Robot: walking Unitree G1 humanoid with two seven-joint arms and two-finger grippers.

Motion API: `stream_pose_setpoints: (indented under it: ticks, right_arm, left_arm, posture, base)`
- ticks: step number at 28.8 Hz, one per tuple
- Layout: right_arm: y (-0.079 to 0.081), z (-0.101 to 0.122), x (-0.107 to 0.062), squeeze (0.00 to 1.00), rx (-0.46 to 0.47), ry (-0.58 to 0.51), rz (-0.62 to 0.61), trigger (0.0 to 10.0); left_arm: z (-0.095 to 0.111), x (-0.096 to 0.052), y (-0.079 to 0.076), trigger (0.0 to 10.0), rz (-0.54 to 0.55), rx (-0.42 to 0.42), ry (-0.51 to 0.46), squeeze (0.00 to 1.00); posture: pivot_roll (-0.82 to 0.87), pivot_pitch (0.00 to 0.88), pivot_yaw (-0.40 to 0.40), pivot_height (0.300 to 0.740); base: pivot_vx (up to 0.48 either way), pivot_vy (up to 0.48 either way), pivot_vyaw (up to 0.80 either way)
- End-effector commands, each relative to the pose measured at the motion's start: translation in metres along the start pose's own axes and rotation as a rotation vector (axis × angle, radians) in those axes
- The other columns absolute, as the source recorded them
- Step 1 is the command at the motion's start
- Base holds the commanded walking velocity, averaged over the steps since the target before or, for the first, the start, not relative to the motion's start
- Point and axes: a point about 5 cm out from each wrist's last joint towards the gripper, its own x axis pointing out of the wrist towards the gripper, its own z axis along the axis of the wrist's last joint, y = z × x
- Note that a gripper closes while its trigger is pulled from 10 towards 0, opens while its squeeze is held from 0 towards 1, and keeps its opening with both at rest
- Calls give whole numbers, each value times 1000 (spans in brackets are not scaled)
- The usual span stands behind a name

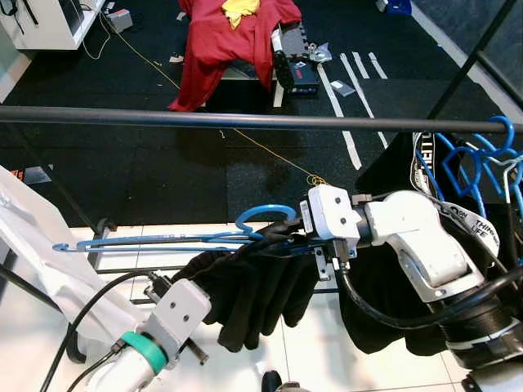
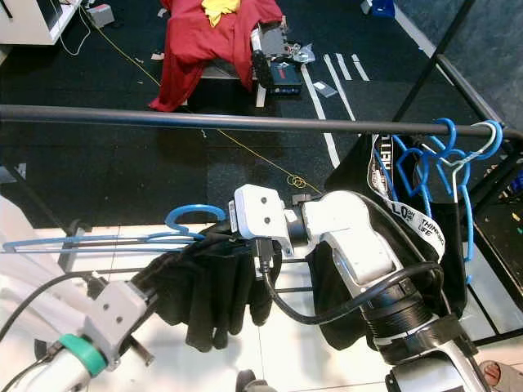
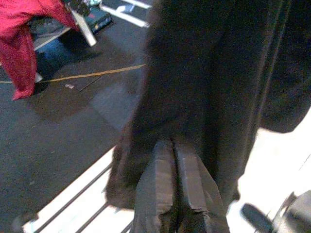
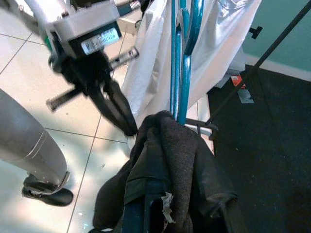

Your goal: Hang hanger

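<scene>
A blue hanger (image 1: 163,239) lies nearly level below the black rail (image 1: 245,120), its hook (image 1: 265,216) pointing up near my right wrist. A black garment (image 1: 257,298) is draped over the hanger's near end and hangs down in folds. My right gripper (image 1: 283,238) holds the hanger just under the hook, its fingers buried in the cloth. In the right wrist view the hanger (image 4: 182,73) runs away from the covered fingers. My left gripper (image 3: 175,148) comes from below left, its fingers shut together beside the garment (image 3: 204,73).
Several blue hangers (image 2: 441,159) and a dark garment with a printed strap (image 2: 409,220) hang at the rail's right end. White cloth (image 1: 33,237) hangs at the left. A red cloth (image 1: 225,41) lies over a seat on the dark mat beyond the rack.
</scene>
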Motion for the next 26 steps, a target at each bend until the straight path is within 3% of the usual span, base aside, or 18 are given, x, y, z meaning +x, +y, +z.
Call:
stream_pose_setpoints:
  ticks: [1, 2, 3, 4, 5, 6, 8, 9, 11, 12, 18, 26]
  right_arm:
    - [1, 0, -6, 0, -14, 4, -1, 0]
    - [3, -2, -7, 0, -10, 16, 6, 0]
    - [3, -2, -7, 0, -10, 16, 6, 0]
    - [5, -5, -8, 0, -6, 25, 12, 0]
    - [5, -5, -8, 0, -6, 25, 12, 0]
    - [7, -7, -9, 0, -2, 32, 19, 0]
    - [7, -7, -9, 0, -1, 31, 20, 0]
    - [6, -5, -5, 0, -6, 19, 23, 0]
    - [6, -5, -4, 0, -8, 15, 24, 0]
    - [5, -3, -2, 0, -13, 5, 25, 0]
    - [2, 9, 9, 0, -40, -42, 46, 0]
    - [5, 12, 10, 0, -45, -53, 73, 0]
  left_arm:
    - [-2, -12, 8, 0, 2, 76, 19, 0]
    - [-1, -20, 17, 0, 5, 136, 35, 0]
    - [-1, -20, 17, 0, 5, 136, 35, 0]
    - [-1, -27, 25, 7020, 0, 176, 52, 0]
    - [-1, -27, 25, 7020, 0, 176, 52, 0]
    - [1, -32, 30, 10000, -14, 203, 64, 0]
    - [1, -33, 30, 10000, -18, 203, 63, 0]
    - [2, -26, 20, 10000, -57, 180, 41, 384]
    - [3, -24, 17, 10000, -69, 174, 33, 384]
    - [3, -19, 11, 10000, -83, 151, 23, 1000]
    - [3, -2, -5, 10000, -98, 71, -5, 1000]
    - [2, -2, 4, 10000, -44, 74, 8, 1000]
  posture:
    - [-40, 162, -7, 740]
    - [-31, 162, -8, 740]
    - [-31, 162, -8, 740]
    - [-27, 162, -8, 740]
    - [-27, 162, -8, 740]
    - [-27, 162, -8, 740]
    - [-27, 162, -8, 740]
    - [-19, 159, -9, 740]
    - [-19, 158, -11, 740]
    - [-28, 158, -10, 740]
    - [-47, 163, -13, 740]
    - [-47, 169, -20, 740]
  base:
    - [0, 0, 0]
    - [0, 0, 0]
    - [0, 0, 0]
    - [0, 0, 0]
    - [0, 0, 0]
    - [0, 0, 0]
    - [0, 0, 0]
    - [0, 0, 0]
    - [0, 0, 0]
    - [0, 0, 0]
    - [0, 0, 0]
    - [0, 0, 0]
